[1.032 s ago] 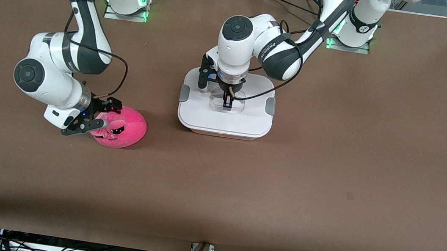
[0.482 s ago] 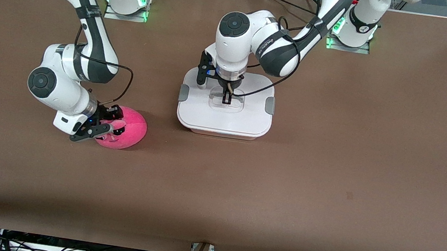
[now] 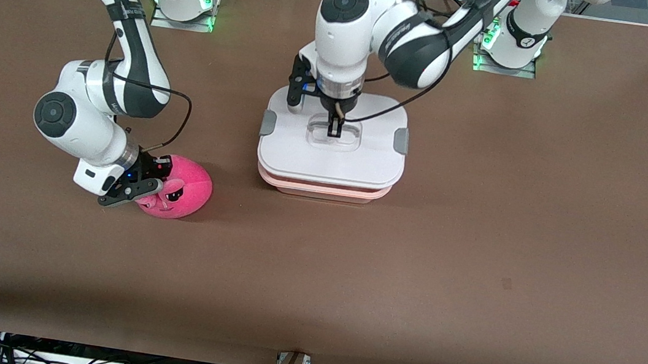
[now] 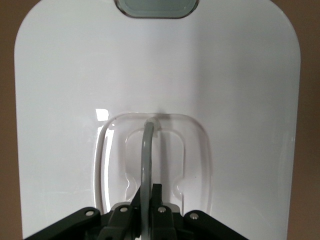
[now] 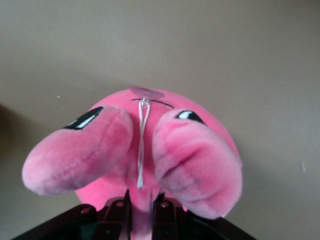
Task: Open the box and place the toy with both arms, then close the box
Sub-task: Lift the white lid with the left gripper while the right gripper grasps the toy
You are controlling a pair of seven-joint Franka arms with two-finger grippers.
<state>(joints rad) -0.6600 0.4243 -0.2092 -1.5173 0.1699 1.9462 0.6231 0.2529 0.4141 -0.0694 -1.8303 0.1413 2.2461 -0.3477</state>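
The left gripper [image 3: 334,132] is over the middle of the box, fingers closed on the clear handle [image 3: 334,134] in the recess of the lid [image 3: 330,155]. In the left wrist view the fingers [image 4: 156,192] pinch together at the handle [image 4: 152,160] with no gap showing. The lid [image 4: 240,100] hangs level from that grip, raised clear of the base [image 3: 323,189], whose pale pink edge shows under the lid's nearer side. What lies inside the base is hidden by the lid.

The right gripper [image 3: 146,183] is at the toy [image 3: 181,189], fingers closing on a fold of plush. In the right wrist view the dark fingers [image 5: 120,212] are closing on a pink strip of the toy [image 5: 165,150] between its two nubs. The toy rests on the table [image 3: 475,256].

Count: one box in two parts (one lid, one base), one toy, two arms, two grey clips [image 3: 269,123] on the lid, one at each short end.

Positions relative to the box: the toy is outside it, toward the right arm's end of the table and slightly nearer the front camera. Toy and box stand apart, with bare table between them.
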